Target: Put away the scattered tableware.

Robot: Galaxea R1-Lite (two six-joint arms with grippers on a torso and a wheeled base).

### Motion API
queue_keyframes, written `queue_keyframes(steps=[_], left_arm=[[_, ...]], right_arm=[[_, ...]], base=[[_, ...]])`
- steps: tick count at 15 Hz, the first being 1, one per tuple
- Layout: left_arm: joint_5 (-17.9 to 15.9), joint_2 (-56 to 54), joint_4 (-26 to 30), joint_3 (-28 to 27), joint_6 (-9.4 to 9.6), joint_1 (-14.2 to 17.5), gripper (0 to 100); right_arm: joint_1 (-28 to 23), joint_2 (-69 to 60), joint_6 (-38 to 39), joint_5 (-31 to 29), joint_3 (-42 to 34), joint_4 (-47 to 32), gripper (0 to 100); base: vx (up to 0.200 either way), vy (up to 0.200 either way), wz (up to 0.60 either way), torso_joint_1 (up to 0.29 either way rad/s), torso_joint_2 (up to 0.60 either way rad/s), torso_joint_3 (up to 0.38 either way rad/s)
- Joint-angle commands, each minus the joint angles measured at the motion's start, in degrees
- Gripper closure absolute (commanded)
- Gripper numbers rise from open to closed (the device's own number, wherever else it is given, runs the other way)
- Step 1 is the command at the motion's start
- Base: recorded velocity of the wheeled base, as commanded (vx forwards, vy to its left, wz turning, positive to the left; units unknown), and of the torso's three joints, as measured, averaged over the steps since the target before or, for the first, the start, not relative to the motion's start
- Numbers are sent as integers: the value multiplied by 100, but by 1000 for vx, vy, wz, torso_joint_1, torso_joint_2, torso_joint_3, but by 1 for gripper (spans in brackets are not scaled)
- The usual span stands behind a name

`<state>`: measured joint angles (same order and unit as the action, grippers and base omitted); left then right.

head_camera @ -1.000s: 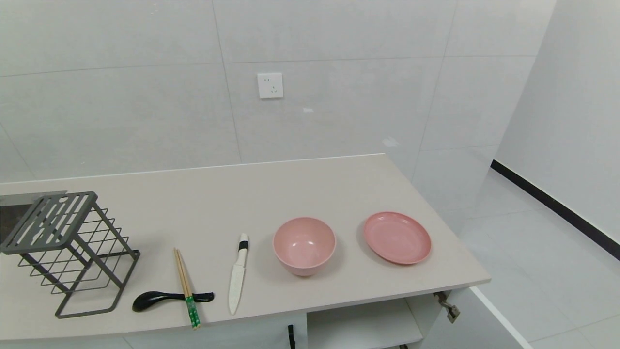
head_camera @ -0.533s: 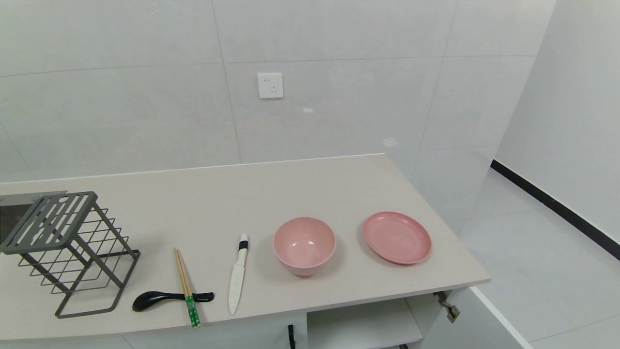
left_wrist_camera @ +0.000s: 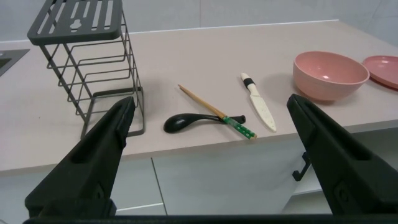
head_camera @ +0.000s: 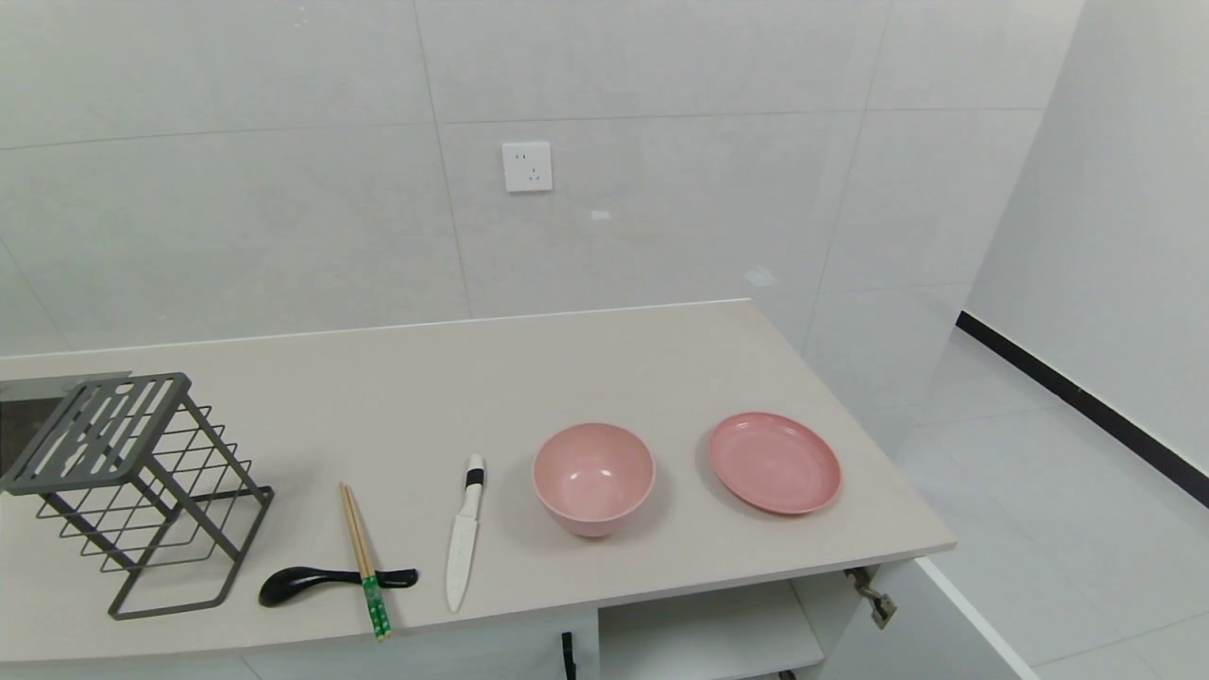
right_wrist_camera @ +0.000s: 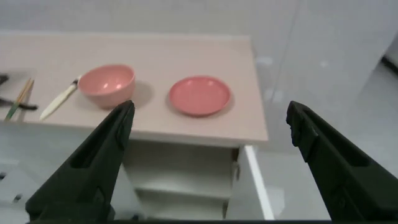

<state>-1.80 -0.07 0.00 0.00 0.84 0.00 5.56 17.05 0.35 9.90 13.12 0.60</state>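
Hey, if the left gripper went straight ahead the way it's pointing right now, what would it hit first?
Probably the black spoon with the chopsticks lying across it, near the counter's front edge. The open left gripper frames them, though depth is unclear; it may meet that edge first.

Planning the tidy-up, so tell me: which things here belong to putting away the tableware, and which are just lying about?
Belong to the job: pink bowl, pink plate, knife, chopsticks, black spoon; probably the wire rack too, as a place for them.
Just there: wall socket, open cupboard under the counter.
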Motion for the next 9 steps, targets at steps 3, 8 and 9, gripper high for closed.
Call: queue_keyframes(steps=[3, 8, 9], left_arm=[[5, 7, 0, 0, 4, 0, 0], [13, 7, 0, 0, 13, 0, 0], [13, 7, 0, 0, 13, 0, 0]], right_arm=[[218, 2258, -18, 434, 156, 301, 0], [112, 3990, -194, 434, 77, 1347, 0], [112, 4122, -264, 434, 77, 1399, 0]], base=[[0, 0, 0, 0, 0, 0], [0, 0, 0, 0, 0, 0], [0, 0, 0, 0, 0, 0]])
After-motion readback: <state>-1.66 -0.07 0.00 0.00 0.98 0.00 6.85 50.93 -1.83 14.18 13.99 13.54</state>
